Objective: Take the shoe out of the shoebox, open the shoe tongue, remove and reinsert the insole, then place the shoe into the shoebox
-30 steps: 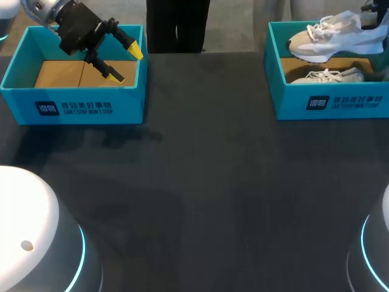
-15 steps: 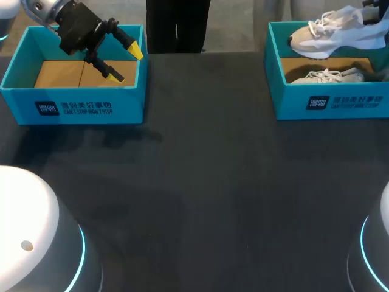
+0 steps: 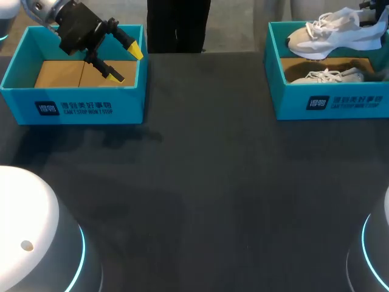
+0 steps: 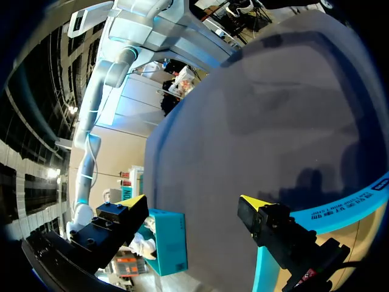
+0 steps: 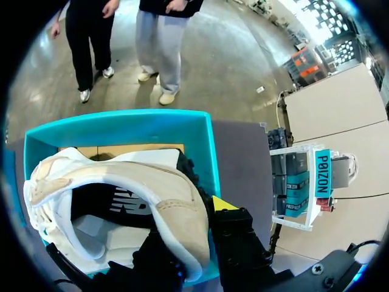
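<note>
Right gripper [image 5: 193, 234] is clamped on the heel of the shoe [image 3: 328, 33], just above the shoebox [image 3: 331, 103]. I'd lower the shoe into it, then let go. Left gripper [image 3: 124, 62] gapes over the other box [image 3: 73, 106].

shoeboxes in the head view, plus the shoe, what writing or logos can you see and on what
Left shoebox, front wall: a dark logo square, then two rows of dark print, too small to quote reliably.
Right shoebox, front wall: the same logo square and two rows, also too small.
Raised shoe: a white logo mark on the dark insole, partly hidden, not readable as words.
No numbers or signs show on the table.
</note>
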Controlling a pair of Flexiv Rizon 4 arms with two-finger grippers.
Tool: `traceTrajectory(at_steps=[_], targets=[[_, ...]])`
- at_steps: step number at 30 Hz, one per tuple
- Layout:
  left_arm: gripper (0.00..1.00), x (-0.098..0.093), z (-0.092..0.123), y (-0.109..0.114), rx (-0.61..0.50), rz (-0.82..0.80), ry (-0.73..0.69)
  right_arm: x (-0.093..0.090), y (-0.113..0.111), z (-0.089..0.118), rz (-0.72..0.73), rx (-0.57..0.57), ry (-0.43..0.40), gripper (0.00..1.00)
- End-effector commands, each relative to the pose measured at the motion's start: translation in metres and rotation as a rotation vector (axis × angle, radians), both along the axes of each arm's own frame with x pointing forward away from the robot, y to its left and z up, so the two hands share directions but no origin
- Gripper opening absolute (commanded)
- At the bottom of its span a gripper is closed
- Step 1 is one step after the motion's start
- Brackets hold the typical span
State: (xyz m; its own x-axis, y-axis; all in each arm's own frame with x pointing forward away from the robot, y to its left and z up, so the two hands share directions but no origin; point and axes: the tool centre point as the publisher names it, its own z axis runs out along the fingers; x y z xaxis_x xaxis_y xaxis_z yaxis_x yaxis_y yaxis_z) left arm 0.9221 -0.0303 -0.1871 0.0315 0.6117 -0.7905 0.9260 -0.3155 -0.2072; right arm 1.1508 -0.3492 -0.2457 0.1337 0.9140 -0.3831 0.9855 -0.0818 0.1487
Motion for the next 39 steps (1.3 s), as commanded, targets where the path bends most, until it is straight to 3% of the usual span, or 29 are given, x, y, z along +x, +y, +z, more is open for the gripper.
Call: traceTrajectory(at_steps=[1,18,39], targets=[[1.00,-0.002,0.000,0.000,0.003,0.002,-0.003,0.006,-0.004,-0.010,-0.015,-0.006,0.007,0.00],[1.00,-0.002,0.000,0.000,0.003,0.002,-0.003,0.007,-0.007,-0.040,-0.103,-0.008,0.041,0.00],[1.00,-0.002,0.000,0.000,0.003,0.002,-0.003,0.013,-0.010,-0.067,-0.112,-0.029,0.053,0.00]])
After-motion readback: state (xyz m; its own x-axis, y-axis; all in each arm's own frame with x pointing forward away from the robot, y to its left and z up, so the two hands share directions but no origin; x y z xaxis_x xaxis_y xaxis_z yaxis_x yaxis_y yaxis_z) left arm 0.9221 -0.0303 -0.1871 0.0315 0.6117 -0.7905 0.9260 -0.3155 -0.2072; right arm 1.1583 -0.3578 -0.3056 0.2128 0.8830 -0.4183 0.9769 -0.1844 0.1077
